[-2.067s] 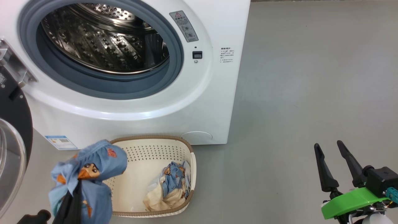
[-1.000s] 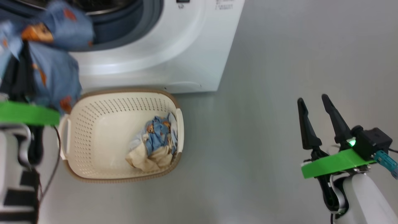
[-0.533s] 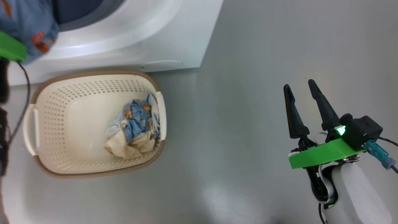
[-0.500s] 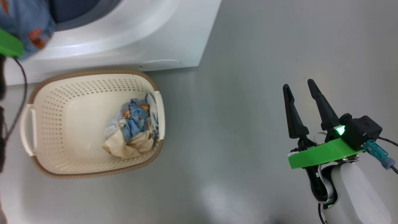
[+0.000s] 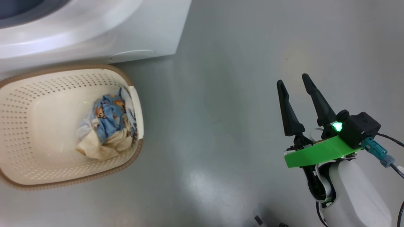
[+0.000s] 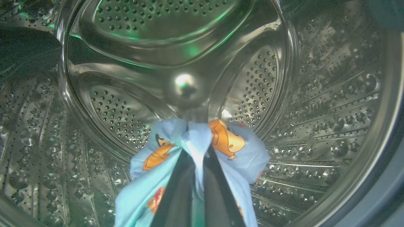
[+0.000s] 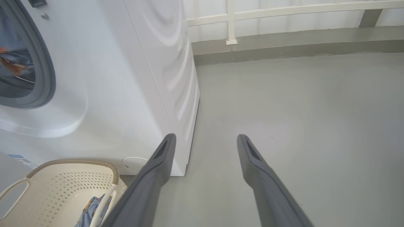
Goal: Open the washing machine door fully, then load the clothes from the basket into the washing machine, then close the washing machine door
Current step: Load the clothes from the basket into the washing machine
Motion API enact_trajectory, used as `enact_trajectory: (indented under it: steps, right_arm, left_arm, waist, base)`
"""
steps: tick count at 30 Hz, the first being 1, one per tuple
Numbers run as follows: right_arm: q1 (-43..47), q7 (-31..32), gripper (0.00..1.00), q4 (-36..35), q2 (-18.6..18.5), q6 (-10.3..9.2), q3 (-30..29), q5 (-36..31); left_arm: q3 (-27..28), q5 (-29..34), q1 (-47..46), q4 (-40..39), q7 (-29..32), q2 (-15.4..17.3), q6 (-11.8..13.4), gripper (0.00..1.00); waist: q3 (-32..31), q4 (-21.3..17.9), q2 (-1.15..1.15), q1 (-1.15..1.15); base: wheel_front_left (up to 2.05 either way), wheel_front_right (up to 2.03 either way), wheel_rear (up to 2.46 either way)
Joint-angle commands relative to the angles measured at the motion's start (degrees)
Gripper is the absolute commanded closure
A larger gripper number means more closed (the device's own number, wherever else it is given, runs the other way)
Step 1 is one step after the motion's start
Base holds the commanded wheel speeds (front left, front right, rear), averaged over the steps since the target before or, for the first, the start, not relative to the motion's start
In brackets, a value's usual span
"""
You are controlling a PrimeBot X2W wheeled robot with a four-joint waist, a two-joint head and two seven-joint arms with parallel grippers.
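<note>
L gripper (image 6: pixel 196 156): clamped hard, my two dark fingers pinching a fold of blue fabric btwn them, tips buried in the bunch.
Held cloth (image 6: pixel 235 148): light blue w/ orange cartoon prints, spilling down both sides of my fingers. It's well inside the drum; can't tell if it touches the steel below.
Drum (image 6: pixel 315 104): perforated steel all round, green glints on the back wall, shiny hub (image 6: pixel 184 82) just above the cloth in L wrist view.
Clothes left (image 5: pixel 105 126): one crumpled heap, blue print on top, cream part under, pressed against the basket's right-hand end wall.
Basket (image 5: pixel 28 132): cream, perforated, brown rim, on the floor just in front of the machine.
Washing machine (image 5: pixel 148 28): white front at top left of head view. In R wrist view the grey gasket (image 7: pixel 47 82) rings the opening, w/ a round cap (image 7: pixel 134 164) low on the front.
R gripper (image 5: pixel 292 79): fingers spread wide, nothing btwn them, hovering over bare floor, well apart from the basket.
R wrist: green bracket (image 5: pixel 318 153) under the fingers, green lamp (image 5: pixel 337 126) lit.
Floor (image 5: pixel 227 94): grey, slightly glossy.
Railing (image 7: pixel 232 20): white, along the far wall beyond the machine.
</note>
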Motion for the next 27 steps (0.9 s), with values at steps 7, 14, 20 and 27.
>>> enact_trajectory:
  steps: [7, 14, 20, 27]
  right_arm:
    - [-0.06, -0.46, 0.00, -1.70, 0.35, 0.25, 1.25, 0.19]
    - [-0.31, -0.46, 0.00, -1.74, 0.38, 0.25, 1.26, 0.66]
    - [-0.55, -0.46, 0.00, -1.54, 0.38, 0.25, 1.09, 0.30]
    - [-0.13, -0.46, 0.00, -1.25, 0.30, 0.25, 0.30, -0.51]
  left_arm:
    - [6.39, 3.64, 1.04, -5.95, -0.33, 2.50, 0.96, 0.00]
    - [10.34, 5.64, 3.94, -7.86, -0.33, 0.85, 0.23, 0.00]
    - [12.46, 6.58, 7.26, -9.55, -0.33, -0.75, -0.31, 0.00]
    - [12.25, 6.21, 13.66, -12.02, -0.33, -3.11, -0.47, 0.00]
  waist:
    - [1.82, -1.85, 0.00, 0.00]
    - [1.56, -1.46, 0.00, 0.00]
    - [0.66, -0.74, 0.00, 0.00]
    - [-1.99, 0.58, 0.00, 0.00]
  base:
    - [0.00, 0.00, 0.00]
    - [0.00, 0.00, 0.00]
    - [0.00, 0.00, 0.00]
    - [0.00, 0.00, 0.00]
